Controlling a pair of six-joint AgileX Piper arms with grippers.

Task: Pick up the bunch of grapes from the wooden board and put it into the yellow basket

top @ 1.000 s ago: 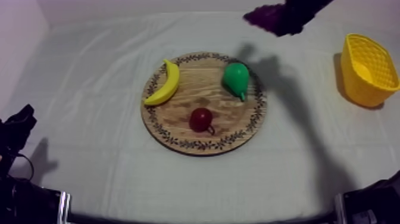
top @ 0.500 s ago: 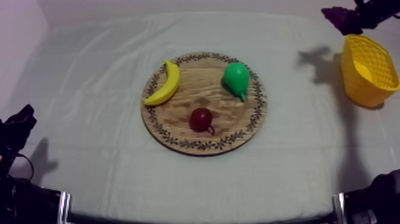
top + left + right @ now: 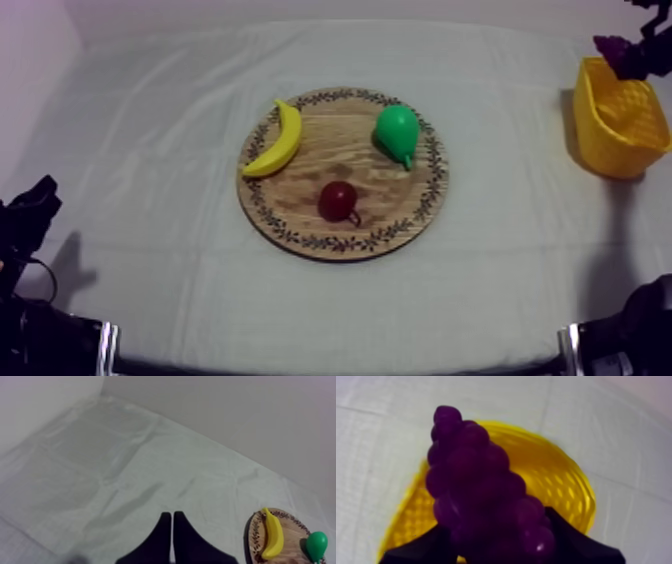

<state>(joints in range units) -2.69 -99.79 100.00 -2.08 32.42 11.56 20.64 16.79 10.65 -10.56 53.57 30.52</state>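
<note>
Purple grapes (image 3: 481, 486) over yellow basket (image 3: 566, 486)

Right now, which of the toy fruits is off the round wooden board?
The purple bunch of grapes: my right gripper holds it over the yellow basket. The yellow banana, green pear and small red fruit lie on the board.

The left end effector (image 3: 172, 535) rests low at its side, both black fingers pressed together in a narrow wedge. The right end effector (image 3: 496, 543) is extended far right, fingers closed around the bunch of grapes (image 3: 471, 471).
</note>
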